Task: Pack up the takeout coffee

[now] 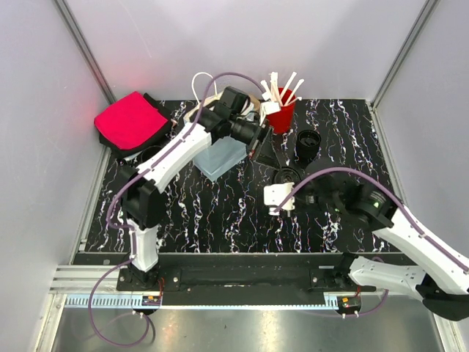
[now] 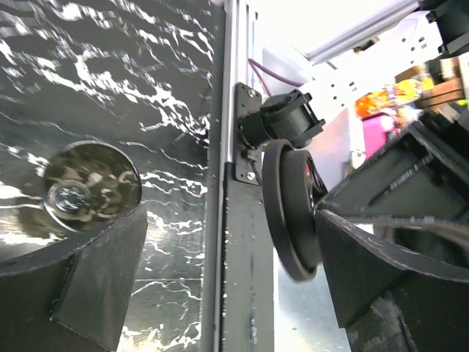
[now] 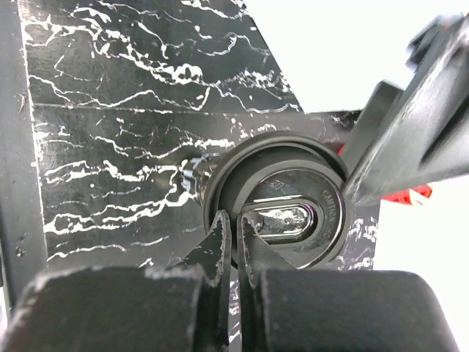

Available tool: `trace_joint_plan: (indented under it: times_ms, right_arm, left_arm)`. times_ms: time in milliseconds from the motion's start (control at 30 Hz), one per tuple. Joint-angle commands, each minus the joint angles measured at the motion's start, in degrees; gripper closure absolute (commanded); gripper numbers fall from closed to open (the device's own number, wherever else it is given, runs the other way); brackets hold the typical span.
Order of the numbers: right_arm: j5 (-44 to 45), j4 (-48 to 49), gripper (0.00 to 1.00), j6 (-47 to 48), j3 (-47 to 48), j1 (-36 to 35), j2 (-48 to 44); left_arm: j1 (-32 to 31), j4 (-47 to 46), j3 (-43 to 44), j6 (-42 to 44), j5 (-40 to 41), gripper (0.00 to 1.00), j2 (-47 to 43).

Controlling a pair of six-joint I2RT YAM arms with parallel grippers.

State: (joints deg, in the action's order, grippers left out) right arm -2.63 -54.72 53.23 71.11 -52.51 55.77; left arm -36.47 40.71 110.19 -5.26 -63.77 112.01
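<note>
Right jaws first: the right gripper (image 3: 233,224) is pressed fully closed, fingertips side by side at the near rim of the takeout coffee (image 3: 282,213). Its black lid faces the wrist camera. Whether the tips actually pinch anything, I cannot tell.

From above, the right gripper (image 1: 284,187) sits just beside the takeout coffee (image 1: 288,176), which is mid-counter, right of centre. The right arm (image 1: 410,227) lies low, sweeping in from the near right corner with its forearm pointing left.

Over to the left gripper (image 2: 229,216): jaws spread wide, the coffee's black lid showing between them, one dark finger (image 2: 95,286) on each side of the view. An open cup (image 2: 91,183) shows its shiny inside.

From above, the left gripper (image 1: 262,150) hangs just behind the coffee, near the red cup of stirrers (image 1: 281,117). The left arm (image 1: 172,158) climbs from its base and stretches diagonally towards the back right, over a light-blue paper bag.

A second black cup (image 1: 308,143) is on the marbled counter (image 1: 220,213) just right of the left gripper. A pink cloth (image 1: 130,121) lies at the back left.
</note>
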Motion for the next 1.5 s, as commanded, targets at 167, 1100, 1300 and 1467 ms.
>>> trace_joint_plan:
  times_ms: [167, 1100, 1300, 1467]
  right_arm:
    - [-4.8, -4.8, 1.00, -3.6, 2.7, 8.2, -5.9]
    - [-13.4, 2.4, 1.00, -6.6, -0.7, 20.9, 12.1]
    - [-16.3, 6.9, 1.00, -7.1, -2.8, 22.3, 17.0]
    - [-17.4, 8.7, 1.00, -6.9, -4.9, 22.6, 18.4]
  left_arm:
    - [2.0, -8.0, -3.7, 6.2, 14.7, 0.01, -13.5]
    - [-3.2, -41.9, -47.9, 0.8, 30.9, 0.01, -26.0]
    - [-2.9, -49.2, -49.9, -3.3, 30.4, 0.01, -21.2]
    - [-2.4, -52.9, -49.5, -7.7, 31.2, 0.01, -17.7]
